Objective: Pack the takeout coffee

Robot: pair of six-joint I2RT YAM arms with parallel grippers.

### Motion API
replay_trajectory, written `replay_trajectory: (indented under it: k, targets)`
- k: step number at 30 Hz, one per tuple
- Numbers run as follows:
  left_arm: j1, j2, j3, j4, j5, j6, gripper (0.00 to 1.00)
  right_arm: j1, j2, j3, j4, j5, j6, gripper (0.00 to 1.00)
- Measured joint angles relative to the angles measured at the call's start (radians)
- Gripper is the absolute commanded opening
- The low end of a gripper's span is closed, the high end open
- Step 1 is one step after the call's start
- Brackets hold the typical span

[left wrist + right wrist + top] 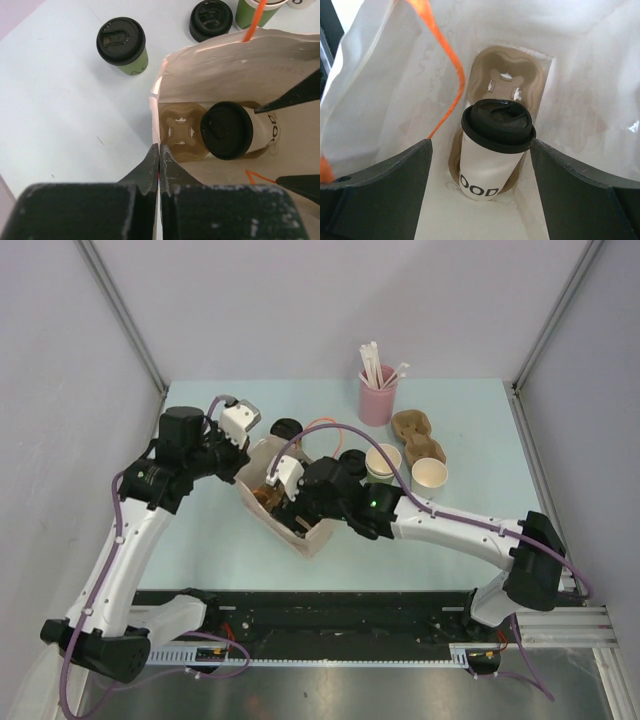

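The white cup with dark lettering and a black lid (pixel 492 150) stands in the near slot of a brown carrier (pixel 512 80) at the bottom of a white paper bag (pixel 312 537). My right gripper (pixel 481 142) reaches into the bag and stands open, one finger on each side of the cup. Its right fingertip (pixel 540 150) is next to the lid. The green cup with a black lid (pixel 122 45) stands on the table behind the bag. My left gripper (pixel 159 150) is shut on the bag's rim (pixel 156 90), holding it open.
A loose black lid (pixel 211 20) and an open green cup (pixel 383 462) sit behind the bag, beside an open white cup (pixel 429 473). Farther back are a second brown carrier (pixel 417 435) and a pink cup of straws (pixel 377 395). The bag has orange handles (pixel 455 70).
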Motion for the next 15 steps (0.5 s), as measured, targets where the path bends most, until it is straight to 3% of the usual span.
replay_trajectory:
  k: [10, 15]
  targets:
    - [-0.089, -0.091, 0.003, 0.000, -0.113, 0.103, 0.01, 0.076, -0.048, -0.182, 0.243, 0.072, 0.014, 0.83]
    - [-0.206, -0.132, 0.003, -0.012, -0.192, 0.201, 0.00, 0.127, -0.024, -0.243, 0.378, 0.090, 0.018, 0.83]
